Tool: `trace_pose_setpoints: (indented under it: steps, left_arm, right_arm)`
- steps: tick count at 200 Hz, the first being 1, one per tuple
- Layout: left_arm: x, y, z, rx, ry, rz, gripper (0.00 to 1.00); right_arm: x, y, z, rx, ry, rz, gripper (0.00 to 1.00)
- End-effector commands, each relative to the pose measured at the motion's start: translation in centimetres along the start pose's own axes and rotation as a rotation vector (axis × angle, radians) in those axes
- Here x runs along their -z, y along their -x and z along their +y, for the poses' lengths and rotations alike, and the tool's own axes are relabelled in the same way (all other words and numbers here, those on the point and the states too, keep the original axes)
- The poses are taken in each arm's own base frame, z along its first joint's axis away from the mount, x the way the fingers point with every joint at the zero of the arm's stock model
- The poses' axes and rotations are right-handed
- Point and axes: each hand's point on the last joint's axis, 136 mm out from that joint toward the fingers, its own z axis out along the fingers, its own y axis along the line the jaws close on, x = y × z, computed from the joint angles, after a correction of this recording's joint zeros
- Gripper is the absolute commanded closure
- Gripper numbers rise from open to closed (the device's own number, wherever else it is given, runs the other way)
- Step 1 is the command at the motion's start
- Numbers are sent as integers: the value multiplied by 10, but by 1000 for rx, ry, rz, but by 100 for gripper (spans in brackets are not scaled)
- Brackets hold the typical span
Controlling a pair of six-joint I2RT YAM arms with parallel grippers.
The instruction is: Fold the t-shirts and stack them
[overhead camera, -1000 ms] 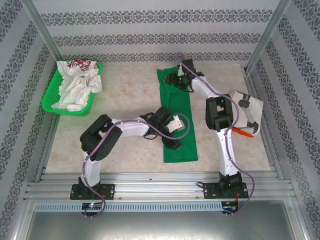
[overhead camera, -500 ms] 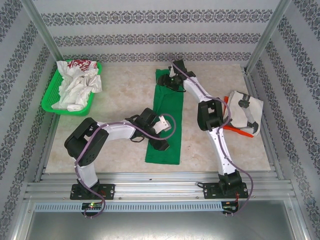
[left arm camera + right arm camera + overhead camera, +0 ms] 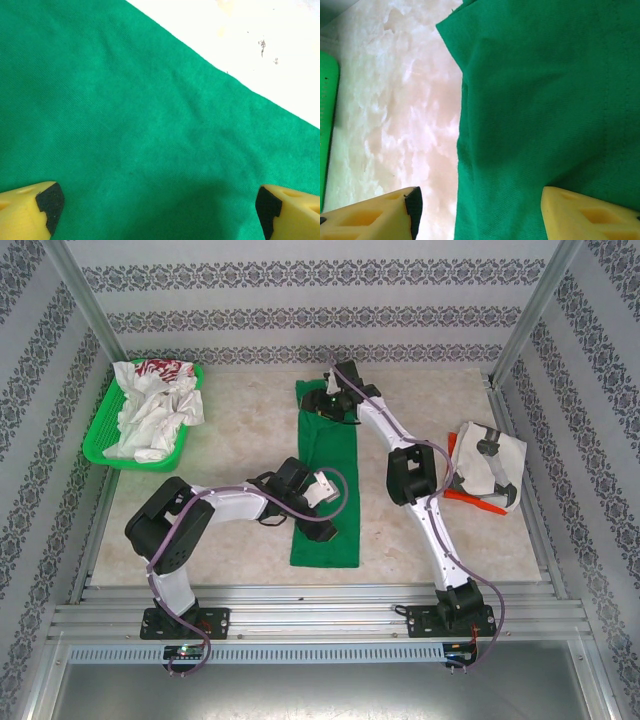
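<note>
Currently, folded bright green cloth t-shirt (image 3: 325, 550) flat on pale marbled tabletop (image 3: 220, 480); left end effector (image 3: 155, 205) spread wide over it, right end effector (image 3: 477, 207) spread astride its edge.

Under the left end effector (image 3: 155, 205) we see the green t-shirt (image 3: 150, 115) as matt knit cloth, fine-grained and soft, with shallow creases. The end effector's fingers (image 3: 20, 215) look like smooth yellow plastic, tipped with dull black pads (image 3: 47, 200). Beneath the right end effector (image 3: 477, 210) the same cloth shows a stitched seam line. Just left of it the tabletop (image 3: 405, 110) is pale, marbled and smooth, with a faint sheen. Well to its left, the basket (image 3: 100, 452) is glossy green plastic mesh holding crumpled white t-shirts (image 3: 150, 410).
</note>
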Motion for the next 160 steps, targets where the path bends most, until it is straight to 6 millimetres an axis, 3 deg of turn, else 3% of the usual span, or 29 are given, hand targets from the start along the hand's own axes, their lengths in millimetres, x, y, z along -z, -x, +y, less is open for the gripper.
trace_pose_setpoints:
  steps: [1, 44, 72, 104, 140, 160]
  left_arm:
    - [8, 5, 10, 33, 42, -41, 0]
    - [45, 59, 9, 94, 6, -279, 0]
    - [76, 72, 20, 191, -8, -399, 0]
    - [108, 64, 33, 237, 26, -470, 0]
    - [140, 36, 19, 138, 36, -447, 0]
    - [153, 21, 15, 91, 100, -405, 0]
  right_arm:
    - [8, 4, 16, 56, 22, -10, 35]
    - [63, 26, 40, 241, -73, -131, 31]
    - [109, 22, 53, 339, -116, -276, 30]
    - [141, -29, 32, 419, -174, -298, 30]
    - [174, -104, 20, 556, -218, -262, 29]
    - [190, -151, 26, 677, -217, -208, 28]
